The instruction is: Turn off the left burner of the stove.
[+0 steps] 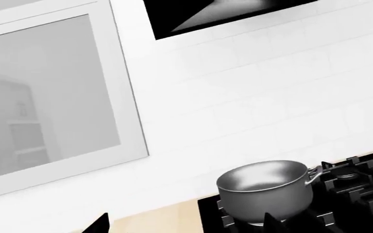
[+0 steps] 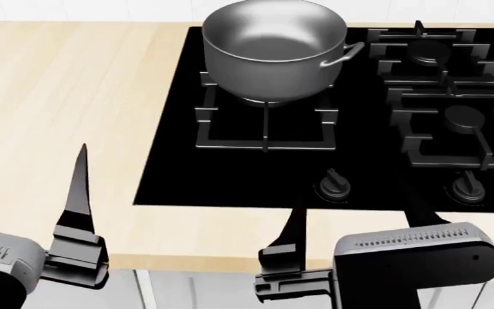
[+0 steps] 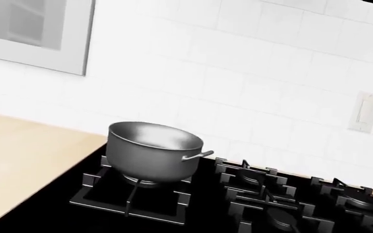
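The stove (image 2: pixel 229 174) is a flat black glass cooktop set in a wooden counter. The left burner (image 2: pixel 264 136), with its wide square grate, carries a steel pot (image 2: pixel 273 45). Two round dark knobs (image 2: pixel 333 186) (image 2: pixel 468 187) sit along the stove's front edge. My right gripper (image 2: pixel 354 206) is open at the front edge, and the left of the two knobs lies just ahead, between its fingers and apart from them. My left gripper (image 1: pixel 186 228) is open and empty over the counter left of the stove; one finger (image 2: pixel 80 187) shows in the head view. The pot also shows in the wrist views (image 1: pixel 264 187) (image 3: pixel 151 153).
Smaller paired burners (image 2: pixel 449 84) fill the stove's right side. The wooden counter (image 2: pixel 58 96) stretches to the left. Behind stand a white tiled wall (image 3: pixel 251 82), a framed window (image 1: pixel 44 97), a dark range hood (image 1: pixel 225 14) and a wall outlet (image 3: pixel 368 114).
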You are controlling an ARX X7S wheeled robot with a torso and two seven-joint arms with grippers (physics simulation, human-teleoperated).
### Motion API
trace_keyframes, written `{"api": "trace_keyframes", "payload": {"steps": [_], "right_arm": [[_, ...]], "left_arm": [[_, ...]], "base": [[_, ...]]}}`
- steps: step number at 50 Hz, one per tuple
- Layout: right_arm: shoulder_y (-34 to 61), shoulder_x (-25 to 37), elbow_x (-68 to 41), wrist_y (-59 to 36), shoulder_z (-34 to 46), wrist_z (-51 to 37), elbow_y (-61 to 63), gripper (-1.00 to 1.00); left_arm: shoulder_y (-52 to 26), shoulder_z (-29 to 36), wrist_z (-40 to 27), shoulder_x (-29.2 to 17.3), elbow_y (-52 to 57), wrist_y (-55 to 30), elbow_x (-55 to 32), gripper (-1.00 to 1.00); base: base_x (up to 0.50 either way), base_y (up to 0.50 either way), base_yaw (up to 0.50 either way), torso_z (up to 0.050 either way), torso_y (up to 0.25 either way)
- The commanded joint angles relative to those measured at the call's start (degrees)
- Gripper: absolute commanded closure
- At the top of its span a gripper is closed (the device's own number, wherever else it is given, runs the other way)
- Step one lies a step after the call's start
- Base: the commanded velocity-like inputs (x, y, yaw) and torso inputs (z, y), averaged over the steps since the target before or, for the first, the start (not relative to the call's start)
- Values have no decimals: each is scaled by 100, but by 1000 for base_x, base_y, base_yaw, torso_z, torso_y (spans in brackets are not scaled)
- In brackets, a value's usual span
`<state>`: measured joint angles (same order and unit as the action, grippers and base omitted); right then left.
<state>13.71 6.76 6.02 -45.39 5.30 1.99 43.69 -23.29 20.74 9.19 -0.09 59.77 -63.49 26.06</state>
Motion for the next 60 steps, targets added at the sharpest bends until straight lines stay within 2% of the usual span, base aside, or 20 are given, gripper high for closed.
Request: {"api": "trace_keyframes", "payload": {"steps": [1, 8, 21, 35, 38, 60], "right_arm": [[-167, 10, -99, 454, -66, -142, -128, -100], [-254, 54, -186, 835, -72, -181, -206, -100], [-209, 59, -342, 697, -96, -230, -266, -100], [-170, 88, -449, 523, -69, -290, -246, -100], [-265, 183, -426, 880, 20, -266, -214, -100], [-340, 290, -520, 1145, 55, -353, -323, -100]], "left_arm": [[148, -51, -46, 8, 22, 178, 8, -100], [157, 7, -40, 8, 22, 179, 52, -100], [166, 51, -7, 8, 22, 194, 95, -100], [149, 23, -7, 8, 22, 213, 45, -100], [161, 37, 8, 8, 22, 248, 92, -100], [239, 13, 47, 8, 22, 363, 117, -100]], "base": [[121, 0, 0, 0, 0], [379, 1, 0, 0, 0], [413, 1, 0, 0, 1], [3, 0, 0, 0, 1], [0, 0, 0, 0, 0], [116, 0, 0, 0, 0]]}}
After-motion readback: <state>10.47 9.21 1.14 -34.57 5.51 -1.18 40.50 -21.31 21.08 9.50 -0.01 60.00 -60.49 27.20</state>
